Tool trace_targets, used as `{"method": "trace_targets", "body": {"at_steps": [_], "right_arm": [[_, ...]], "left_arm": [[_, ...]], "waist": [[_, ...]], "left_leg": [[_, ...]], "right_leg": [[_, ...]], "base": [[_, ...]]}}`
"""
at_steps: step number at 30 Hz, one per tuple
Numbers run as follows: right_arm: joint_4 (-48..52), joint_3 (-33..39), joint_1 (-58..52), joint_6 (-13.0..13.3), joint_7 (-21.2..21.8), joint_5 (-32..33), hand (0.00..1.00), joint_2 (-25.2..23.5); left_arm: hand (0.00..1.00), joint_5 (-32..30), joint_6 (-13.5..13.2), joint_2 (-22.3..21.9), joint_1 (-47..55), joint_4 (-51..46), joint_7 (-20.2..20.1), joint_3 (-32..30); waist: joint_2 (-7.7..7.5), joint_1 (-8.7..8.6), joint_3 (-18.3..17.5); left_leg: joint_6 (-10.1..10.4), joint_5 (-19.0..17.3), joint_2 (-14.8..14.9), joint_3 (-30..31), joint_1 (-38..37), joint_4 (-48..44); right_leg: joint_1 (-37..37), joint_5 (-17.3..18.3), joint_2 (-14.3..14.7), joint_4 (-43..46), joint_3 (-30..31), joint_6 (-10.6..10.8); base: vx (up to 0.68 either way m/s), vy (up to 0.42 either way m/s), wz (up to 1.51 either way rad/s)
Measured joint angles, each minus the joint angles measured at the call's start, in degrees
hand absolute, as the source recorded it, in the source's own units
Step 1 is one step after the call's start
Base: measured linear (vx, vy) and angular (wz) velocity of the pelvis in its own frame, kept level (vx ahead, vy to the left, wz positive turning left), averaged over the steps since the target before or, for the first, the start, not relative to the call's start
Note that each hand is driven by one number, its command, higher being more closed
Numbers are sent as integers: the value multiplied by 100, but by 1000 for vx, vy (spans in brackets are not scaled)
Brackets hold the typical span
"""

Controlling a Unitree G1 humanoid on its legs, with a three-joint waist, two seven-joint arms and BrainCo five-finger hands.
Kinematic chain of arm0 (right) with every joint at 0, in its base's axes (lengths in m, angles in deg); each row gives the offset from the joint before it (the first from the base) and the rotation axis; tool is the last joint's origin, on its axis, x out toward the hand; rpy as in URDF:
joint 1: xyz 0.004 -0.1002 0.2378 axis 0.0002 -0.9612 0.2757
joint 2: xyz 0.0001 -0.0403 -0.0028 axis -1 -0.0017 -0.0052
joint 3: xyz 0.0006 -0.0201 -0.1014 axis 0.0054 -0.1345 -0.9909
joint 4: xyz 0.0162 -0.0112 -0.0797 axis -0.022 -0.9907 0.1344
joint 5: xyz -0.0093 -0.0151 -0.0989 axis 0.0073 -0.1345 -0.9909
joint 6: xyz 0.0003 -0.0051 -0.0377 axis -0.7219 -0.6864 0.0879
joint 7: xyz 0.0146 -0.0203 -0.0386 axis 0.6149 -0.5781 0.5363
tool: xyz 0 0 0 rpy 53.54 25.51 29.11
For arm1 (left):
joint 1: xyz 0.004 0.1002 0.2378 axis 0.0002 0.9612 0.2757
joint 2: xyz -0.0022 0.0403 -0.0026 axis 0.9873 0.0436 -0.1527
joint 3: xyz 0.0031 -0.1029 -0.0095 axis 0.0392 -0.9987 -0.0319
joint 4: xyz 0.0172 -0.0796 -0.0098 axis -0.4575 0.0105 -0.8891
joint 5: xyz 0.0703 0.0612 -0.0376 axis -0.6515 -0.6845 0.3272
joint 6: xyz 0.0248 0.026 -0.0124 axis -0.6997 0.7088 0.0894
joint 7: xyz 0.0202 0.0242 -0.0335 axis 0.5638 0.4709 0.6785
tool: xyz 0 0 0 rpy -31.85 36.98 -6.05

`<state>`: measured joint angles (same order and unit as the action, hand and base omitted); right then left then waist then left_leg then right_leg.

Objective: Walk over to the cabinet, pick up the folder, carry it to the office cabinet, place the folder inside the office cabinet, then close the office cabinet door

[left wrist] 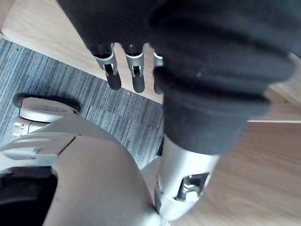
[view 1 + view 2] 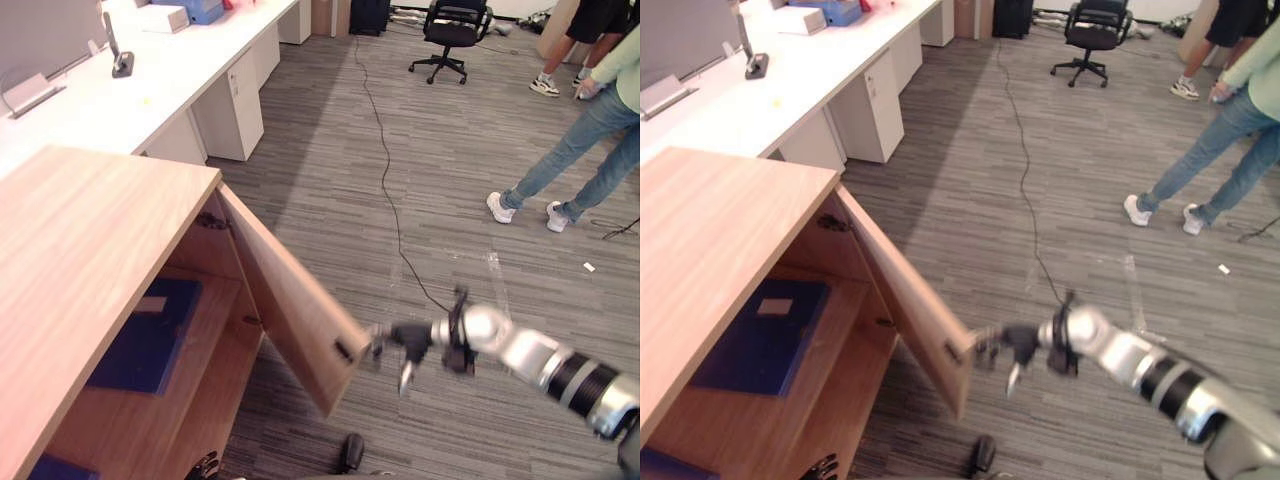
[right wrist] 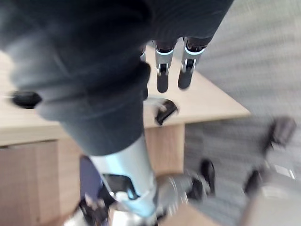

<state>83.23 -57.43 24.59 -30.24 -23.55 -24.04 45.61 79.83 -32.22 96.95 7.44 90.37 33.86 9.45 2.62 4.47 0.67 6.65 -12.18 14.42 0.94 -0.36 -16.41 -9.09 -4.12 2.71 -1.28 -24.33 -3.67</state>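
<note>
Folder [image 2: 150,335] first: we see it lying flat on the upper shelf inside the cabinet [image 2: 90,230], a thin dark blue rectangle with a small pale label near its far end. Neither hand touches it.

We note the cabinet is light wood-grain board with a broad, smooth, flat top. Its door [image 2: 290,300], a plain slab of the same board, stands swung out over the carpet [image 2: 430,180], with a small black pull [image 2: 343,351] near its free edge.

Our right hand [image 2: 408,340] is just beside that free edge, level with the pull. In its wrist view the silver fingers [image 3: 162,77] reach out straight over the wood with nothing in them. We cannot tell whether they actually touch the door.

Our left hand [image 1: 134,70] hangs low by the cabinet's wood, fingers straight and relaxed, and it holds nothing.

We see the carpet is grey, with a fine streaked weave. Long white desks [image 2: 170,70] with glossy flat tops run along the left, a black swivel chair [image 2: 450,35] stands on its star base farther off, and a person [image 2: 590,140] in blue jeans and white shoes stands well apart on the right.
</note>
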Motion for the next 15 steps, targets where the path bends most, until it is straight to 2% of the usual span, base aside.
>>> {"method": "trace_targets", "body": {"at_steps": [1, 2, 6, 9, 12, 13, 15], "right_arm": [[65, -75, -166, -45, 132, -14, 0, -16], [104, -178, -486, -121, 271, -30, 0, -108], [548, 16, -743, -204, 514, -78, 0, 61], [905, 238, -1050, -217, 572, -99, 0, 301], [1151, 381, -1487, -222, 664, -200, 0, 447], [1153, 389, -1631, -221, 696, -239, 0, 447], [1156, 449, -1756, -221, 711, -331, 0, 446]], "left_arm": [[0, -10, 4, -3, 13, -8, -13, -54], [0, -22, 37, 12, -18, 43, -22, -148], [0, -44, 85, -46, 55, 74, -30, -389], [0, -44, 106, -43, 57, 139, -39, -473], [0, -39, 141, -1, 59, 219, -43, -647], [0, -39, 159, 36, 58, 223, -43, -693], [0, -33, 163, 55, 48, 234, -43, -725]], "waist": [[-15, -18, 11], [-116, -76, 53], [-170, -107, 54], [-205, -119, 50], [-343, -120, 48], [-434, -124, 51], [-488, -121, 68]], "left_leg": [[49, -36, -11, 18, -47, 80], [77, -41, -74, -14, -74, 151], [77, -8, -114, -26, -74, 12], [64, 2, -139, -37, -72, -46], [63, 84, -168, -31, -67, -95], [27, 157, -203, -16, -63, -101], [42, 191, -215, 1, -58, -146]], "right_leg": [[-152, 49, -131, 537, -22, -88], [-180, 291, -176, 627, 42, -6], [247, -217, -13, -242, 148, 2], [310, -232, -7, -380, 169, -7], [347, -212, -38, -381, 142, -28], [373, -208, -78, -381, 104, -24], [415, -194, -97, -382, 77, -26]], "base": [[141, 87, 26], [124, 99, 22], [50, 1, -9], [17, 30, -3], [32, 10, 4], [56, -7, 12], [45, -8, 13]]}}
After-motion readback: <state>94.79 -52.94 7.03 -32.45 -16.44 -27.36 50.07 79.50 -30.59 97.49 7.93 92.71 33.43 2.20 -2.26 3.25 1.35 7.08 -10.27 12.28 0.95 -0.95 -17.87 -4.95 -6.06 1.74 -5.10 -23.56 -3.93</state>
